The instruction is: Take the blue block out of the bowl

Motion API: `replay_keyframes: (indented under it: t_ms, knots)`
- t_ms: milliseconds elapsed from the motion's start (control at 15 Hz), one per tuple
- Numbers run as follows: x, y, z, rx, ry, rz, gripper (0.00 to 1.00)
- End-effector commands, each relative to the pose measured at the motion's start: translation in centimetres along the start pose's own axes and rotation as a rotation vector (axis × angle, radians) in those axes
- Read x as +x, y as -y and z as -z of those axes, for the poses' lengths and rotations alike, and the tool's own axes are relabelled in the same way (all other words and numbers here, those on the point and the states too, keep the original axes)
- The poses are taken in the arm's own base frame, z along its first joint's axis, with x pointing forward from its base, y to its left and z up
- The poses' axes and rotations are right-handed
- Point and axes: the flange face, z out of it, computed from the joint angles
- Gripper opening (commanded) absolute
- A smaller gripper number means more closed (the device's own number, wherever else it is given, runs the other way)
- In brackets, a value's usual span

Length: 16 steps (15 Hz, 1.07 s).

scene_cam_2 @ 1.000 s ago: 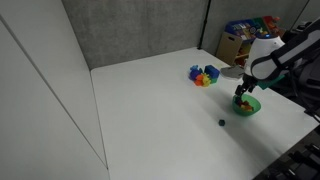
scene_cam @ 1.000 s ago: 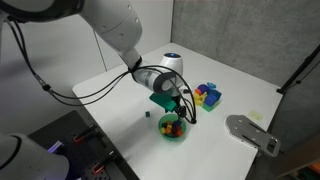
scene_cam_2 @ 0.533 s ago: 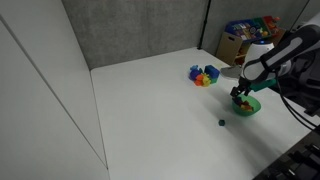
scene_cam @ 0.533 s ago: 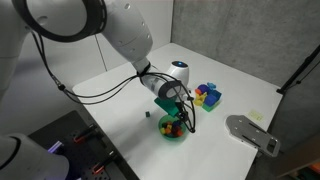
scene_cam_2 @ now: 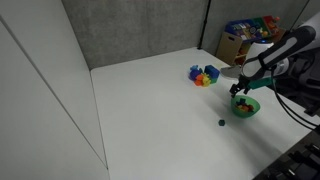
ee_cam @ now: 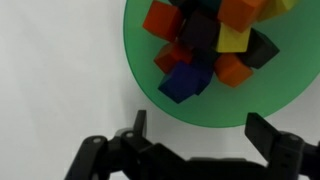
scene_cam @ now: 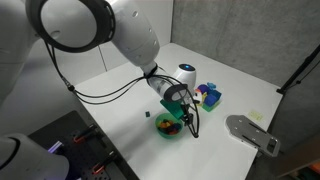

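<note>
The green bowl (ee_cam: 215, 105) holds several coloured blocks; a blue block (ee_cam: 186, 82) lies at its near edge among red, orange, yellow and dark ones. My gripper (ee_cam: 200, 125) is open, its fingers spread wide over the bowl's near rim, holding nothing. In both exterior views the gripper (scene_cam: 176, 112) (scene_cam_2: 240, 94) hangs just above the bowl (scene_cam: 172, 130) (scene_cam_2: 246, 107).
A small dark block (scene_cam: 146, 116) (scene_cam_2: 221, 123) lies on the white table beside the bowl. A pile of coloured blocks (scene_cam: 208, 96) (scene_cam_2: 203, 75) stands further back. A grey device (scene_cam: 250, 133) lies at the table's edge.
The gripper has lowered toward the bowl over the last second. The blocks and bowl have not moved.
</note>
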Motion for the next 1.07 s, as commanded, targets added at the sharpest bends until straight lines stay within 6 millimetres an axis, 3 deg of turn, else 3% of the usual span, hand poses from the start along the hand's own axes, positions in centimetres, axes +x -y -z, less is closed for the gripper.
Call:
replay_keyframes:
  t_ms: [0,600,733,1000]
  knots:
    - [0.7,-0.7,0.8,0.021,-0.007,0.001,1.00]
    - [-0.7,0.1,5.2,0.017,0.018,0.023,1.00]
    - [-1.5,0.5,4.9,0.022,0.051,0.018,1.00]
    - [-3.5,0.9,2.3,0.032,0.106,0.008,1.00]
